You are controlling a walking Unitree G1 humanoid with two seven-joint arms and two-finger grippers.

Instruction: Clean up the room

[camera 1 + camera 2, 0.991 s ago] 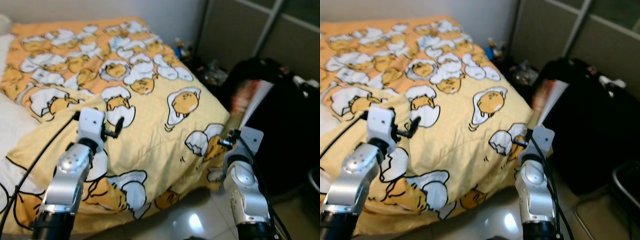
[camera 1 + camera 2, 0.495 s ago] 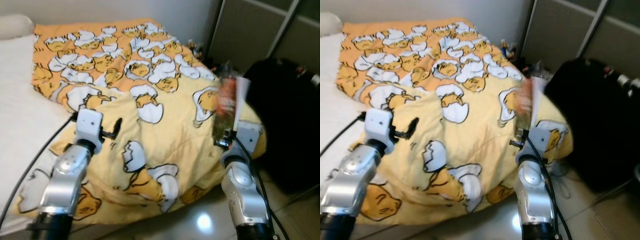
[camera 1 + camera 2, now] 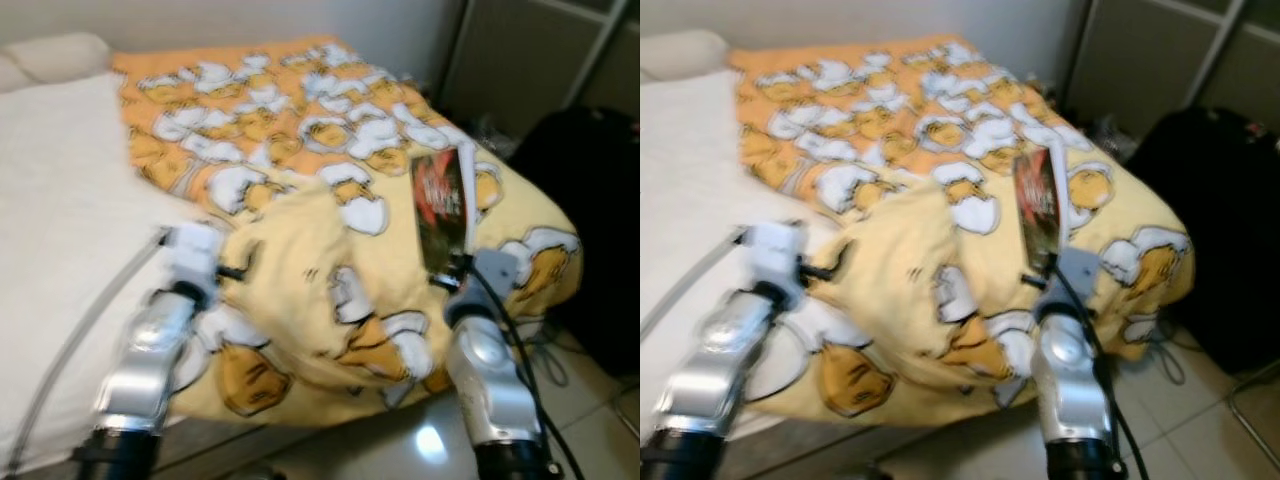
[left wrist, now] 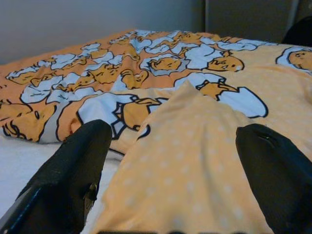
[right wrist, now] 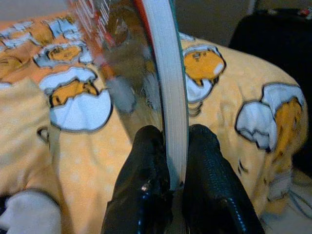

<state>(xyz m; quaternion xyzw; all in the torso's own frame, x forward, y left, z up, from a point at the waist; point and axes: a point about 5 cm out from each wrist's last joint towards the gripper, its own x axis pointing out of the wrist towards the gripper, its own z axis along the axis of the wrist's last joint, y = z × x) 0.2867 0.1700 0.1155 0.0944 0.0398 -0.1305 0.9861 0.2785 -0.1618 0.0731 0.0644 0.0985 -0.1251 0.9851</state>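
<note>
The right gripper (image 5: 168, 161) clamps its fingers (image 5: 146, 161) on an upright book (image 3: 440, 205) above the egg-print duvet (image 3: 330, 150); the left gripper (image 4: 178, 161) hovers spread, empty.

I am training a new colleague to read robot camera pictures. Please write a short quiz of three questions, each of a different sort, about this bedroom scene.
1. True or false: the right gripper is shut on an upright book.
2. Multiple choice: the fingers of the left gripper are (A) closed on the duvet, (B) spread apart with nothing between them, (C) holding a pillow.
3. Fill in: the yellow duvet is printed with a yolk character in cracked ____.

Key
1. True: its two black fingers pinch the book's lower edge.
2. B.
3. Eggshells.
</note>
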